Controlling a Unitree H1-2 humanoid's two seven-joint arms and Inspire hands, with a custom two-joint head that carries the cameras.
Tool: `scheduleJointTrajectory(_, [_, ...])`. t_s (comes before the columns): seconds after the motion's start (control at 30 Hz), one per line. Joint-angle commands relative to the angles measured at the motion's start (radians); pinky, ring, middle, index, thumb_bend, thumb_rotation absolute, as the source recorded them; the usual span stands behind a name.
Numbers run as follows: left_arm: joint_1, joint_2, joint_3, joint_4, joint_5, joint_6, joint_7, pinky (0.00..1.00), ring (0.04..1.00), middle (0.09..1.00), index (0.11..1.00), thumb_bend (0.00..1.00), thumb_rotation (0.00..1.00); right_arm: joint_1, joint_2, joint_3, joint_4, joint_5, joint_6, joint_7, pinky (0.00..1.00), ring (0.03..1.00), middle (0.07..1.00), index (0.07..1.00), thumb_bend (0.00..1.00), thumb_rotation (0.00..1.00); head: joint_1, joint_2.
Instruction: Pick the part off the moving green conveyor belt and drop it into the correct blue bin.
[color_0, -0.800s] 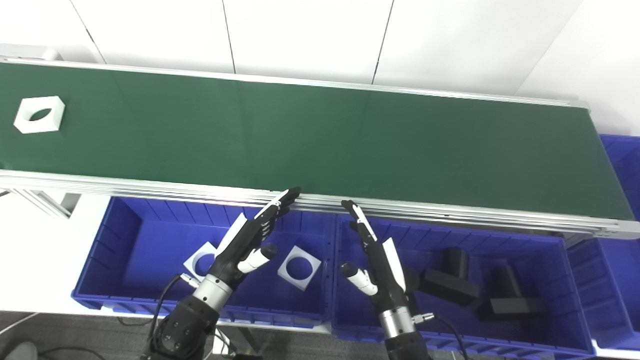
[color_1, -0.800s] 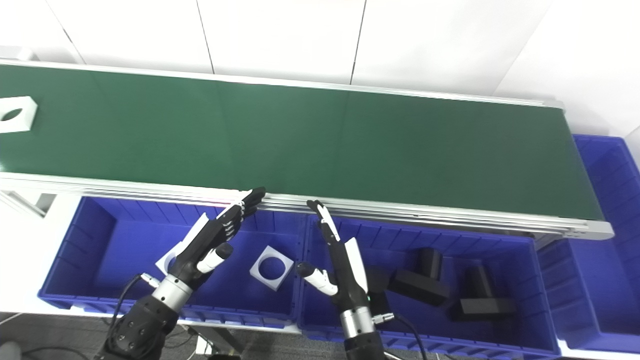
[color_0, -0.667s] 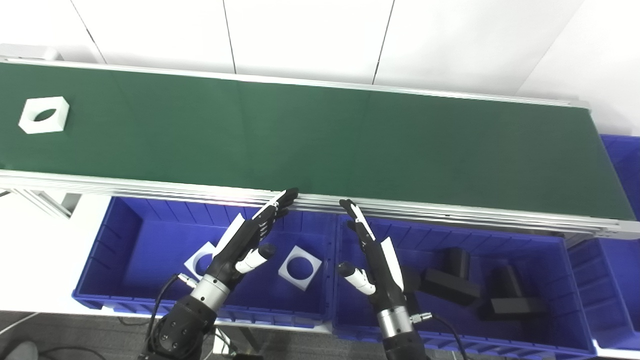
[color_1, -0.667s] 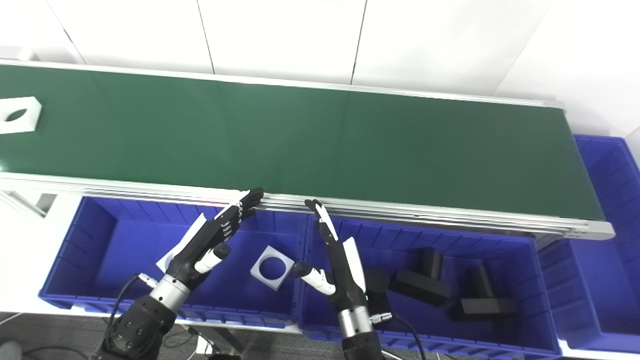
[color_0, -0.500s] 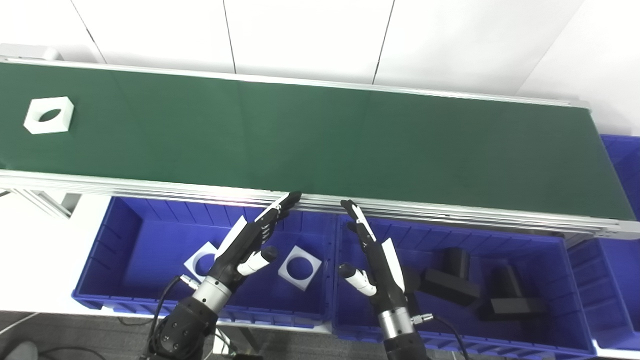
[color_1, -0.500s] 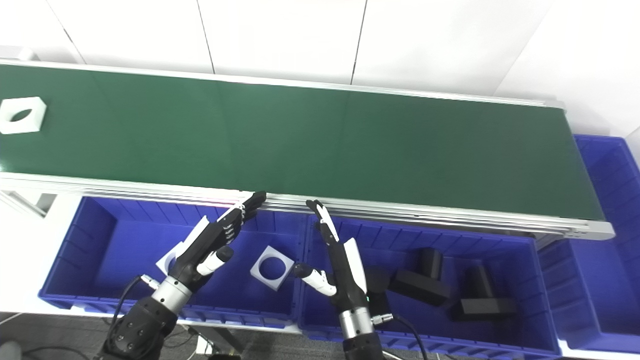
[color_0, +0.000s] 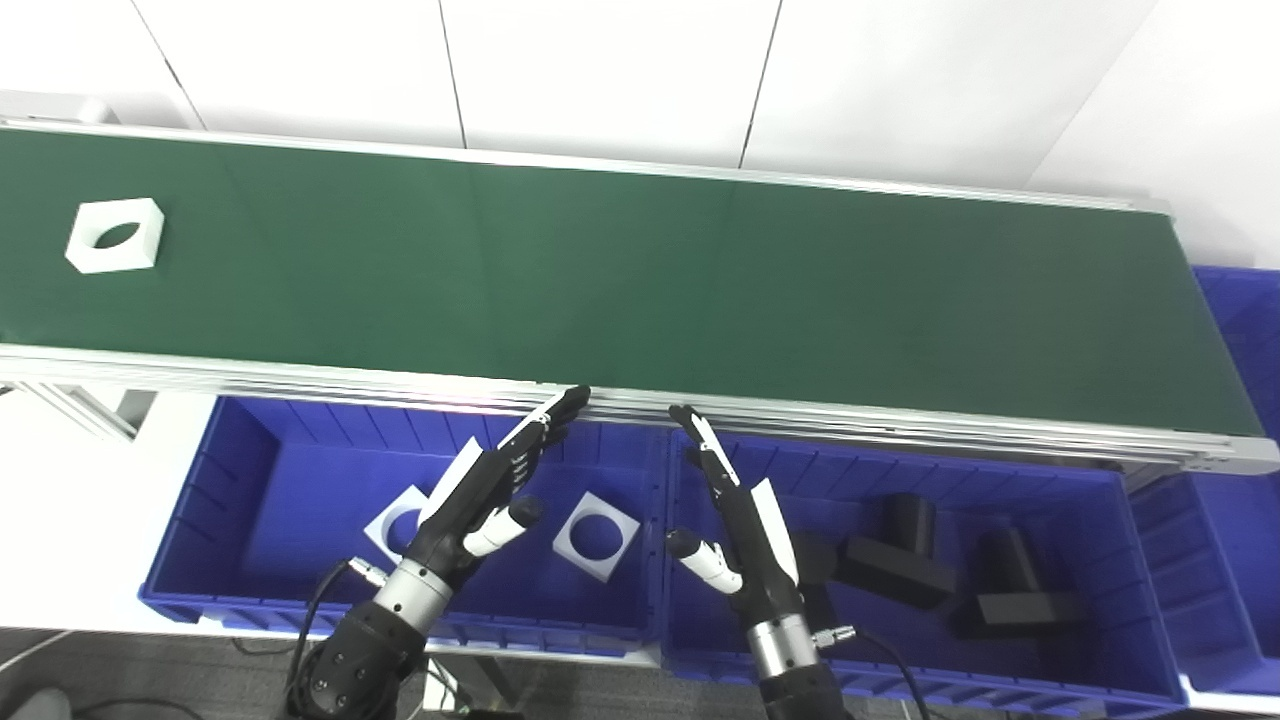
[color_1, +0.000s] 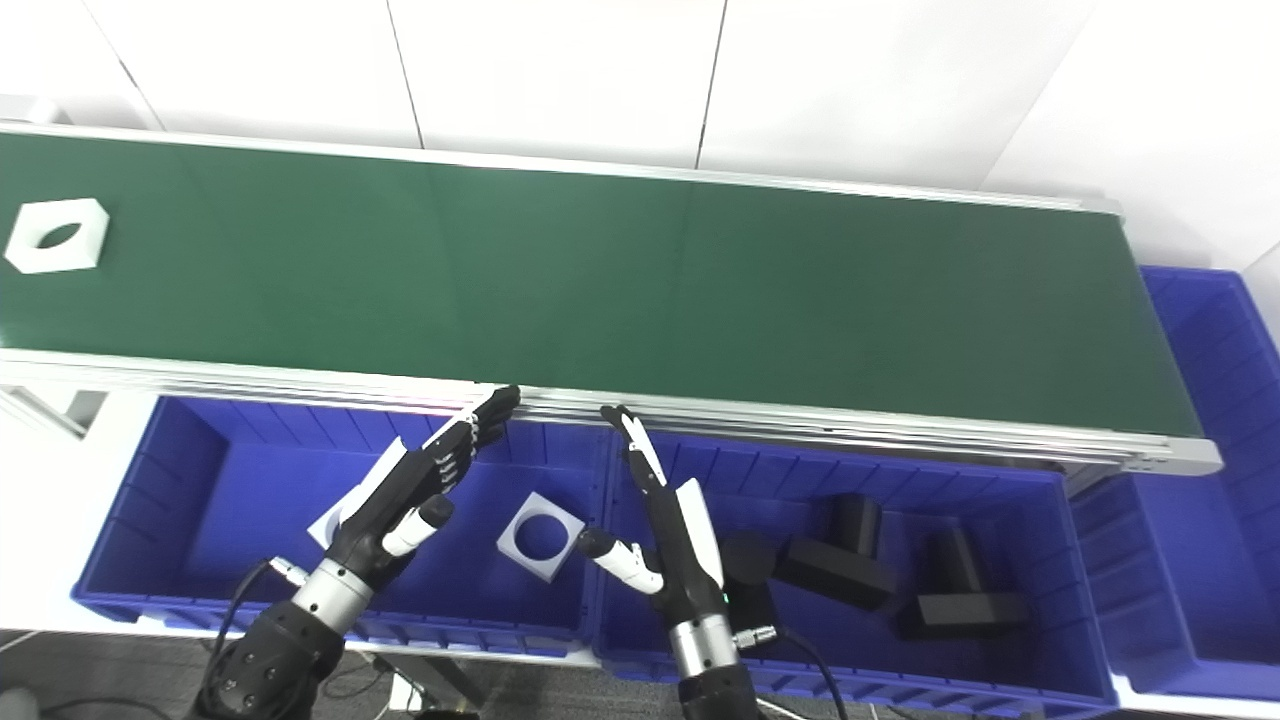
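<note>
You had both hands empty, fingers stretched out straight and thumbs splayed to the side. The left hand (color_0: 478, 505) hung above the left bin (color_0: 240, 470), its fingertips (color_0: 570, 401) just short of the belt's near rail (color_0: 300, 372). The right hand (color_0: 745, 520) hung above the middle bin (color_0: 1120, 520), its fingertips (color_0: 682, 415) likewise near the rail. That looked like a waiting pose: hands flat and ready at the belt's edge, each over its own bin, so either could reach forward once the part came level.

Below and beside the left fingers lay two white square pieces (color_0: 597, 534) with round holes, one partly hidden under the hand. Right of the right fingers lay black blocks (color_0: 905, 560) in the middle bin. So white seemingly went left and black went right.

The part (color_0: 114, 234), a white square with a round hole, sat on the belt (color_0: 640, 270) far to the left of both hands, well apart from them. By its match with the white pieces, you would likely take it with the left hand.

A third bin (color_0: 1240, 330) showed past the belt's right end. I could read no label, brand or writing anywhere.
</note>
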Motion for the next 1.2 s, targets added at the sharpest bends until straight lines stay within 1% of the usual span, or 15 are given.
scheduleJointTrajectory(0.0, [-0.013, -0.008, -0.002, -0.017, -0.006, -0.039, -0.004, 0.97, 0.976, 0.959, 0.929, 0.91, 0.90, -0.004, -0.003, 0.000, -0.034, -0.001, -0.049, -0.015, 0.92, 0.977, 0.985, 0.945, 0.93, 0.97, 0.022, -0.001])
scheduleJointTrajectory(0.07, [-0.014, -0.015, -0.006, -0.015, 0.000, -0.039, 0.002, 0.96, 0.972, 0.957, 0.928, 0.91, 0.90, -0.003, -0.010, 0.000, -0.038, 0.004, -0.049, -0.015, 0.92, 0.977, 0.986, 0.945, 0.93, 0.97, 0.034, -0.002])
scheduleJointTrajectory(0.1, [-0.015, -0.018, -0.010, -0.014, 0.006, -0.039, 0.009, 0.96, 0.967, 0.954, 0.926, 0.91, 0.90, -0.002, -0.014, 0.000, -0.040, 0.007, -0.049, -0.016, 0.92, 0.975, 0.986, 0.944, 0.92, 0.97, 0.054, -0.004])
scheduleJointTrajectory(0.17, [-0.017, -0.019, -0.022, -0.014, 0.028, -0.039, 0.030, 0.95, 0.961, 0.952, 0.925, 0.89, 0.91, -0.001, -0.022, -0.001, -0.044, 0.008, -0.049, -0.020, 0.91, 0.973, 0.985, 0.941, 0.92, 0.97, 0.068, -0.007])
scheduleJointTrajectory(0.33, [-0.023, -0.033, -0.037, 0.003, 0.033, -0.039, 0.054, 0.93, 0.951, 0.947, 0.926, 0.90, 0.91, 0.004, -0.039, -0.002, -0.049, 0.012, -0.049, -0.027, 0.92, 0.969, 0.981, 0.938, 0.93, 0.98, 0.100, -0.014])
scheduleJointTrajectory(0.43, [-0.025, -0.033, -0.056, 0.006, 0.064, -0.039, 0.096, 0.92, 0.946, 0.944, 0.931, 0.91, 0.93, 0.005, -0.050, 0.000, -0.050, 0.028, -0.049, -0.028, 0.92, 0.966, 0.974, 0.934, 0.94, 0.98, 0.123, -0.017])
scheduleJointTrajectory(0.7, [-0.027, -0.026, -0.096, 0.002, 0.082, -0.039, 0.154, 0.93, 0.948, 0.944, 0.929, 0.90, 0.94, 0.008, -0.060, 0.003, -0.049, 0.033, -0.049, -0.046, 0.90, 0.940, 0.947, 0.925, 0.95, 1.00, 0.135, -0.024])
scheduleJointTrajectory(0.77, [-0.032, -0.019, -0.111, 0.003, 0.097, -0.039, 0.180, 0.92, 0.944, 0.943, 0.929, 0.90, 0.95, 0.008, -0.059, 0.003, -0.047, 0.036, -0.049, -0.049, 0.90, 0.937, 0.942, 0.921, 0.95, 1.00, 0.138, -0.028])
scheduleJointTrajectory(0.83, [-0.037, -0.010, -0.131, 0.005, 0.116, -0.039, 0.211, 0.90, 0.938, 0.942, 0.930, 0.89, 0.96, 0.006, -0.060, 0.006, -0.044, 0.037, -0.049, -0.057, 0.90, 0.933, 0.937, 0.917, 0.93, 1.00, 0.142, -0.034])
scheduleJointTrajectory(0.97, [-0.047, 0.000, -0.158, 0.018, 0.113, -0.039, 0.241, 0.90, 0.936, 0.940, 0.928, 0.90, 0.96, -0.001, -0.063, 0.017, -0.029, 0.030, -0.049, -0.088, 0.89, 0.923, 0.927, 0.908, 0.91, 1.00, 0.146, -0.050])
scheduleJointTrajectory(1.0, [-0.050, 0.003, -0.164, 0.024, 0.113, -0.039, 0.250, 0.90, 0.935, 0.939, 0.927, 0.90, 0.96, -0.002, -0.062, 0.017, -0.025, 0.031, -0.049, -0.092, 0.89, 0.922, 0.926, 0.907, 0.91, 1.00, 0.146, -0.058])
scheduleJointTrajectory(1.03, [-0.052, 0.006, -0.171, 0.027, 0.112, -0.039, 0.257, 0.89, 0.933, 0.937, 0.925, 0.90, 0.96, -0.003, -0.062, 0.019, -0.022, 0.032, -0.049, -0.095, 0.89, 0.921, 0.926, 0.904, 0.93, 1.00, 0.146, -0.058])
scheduleJointTrajectory(1.13, [-0.057, 0.012, -0.185, 0.037, 0.106, -0.039, 0.272, 0.89, 0.933, 0.938, 0.925, 0.90, 0.95, -0.005, -0.065, 0.027, -0.016, 0.032, -0.049, -0.106, 0.89, 0.927, 0.928, 0.904, 0.93, 1.00, 0.145, -0.068])
scheduleJointTrajectory(1.17, [-0.057, 0.013, -0.188, 0.039, 0.103, -0.039, 0.274, 0.89, 0.933, 0.938, 0.926, 0.91, 0.95, -0.007, -0.067, 0.032, -0.013, 0.031, -0.049, -0.111, 0.89, 0.928, 0.928, 0.903, 0.92, 1.00, 0.145, -0.078])
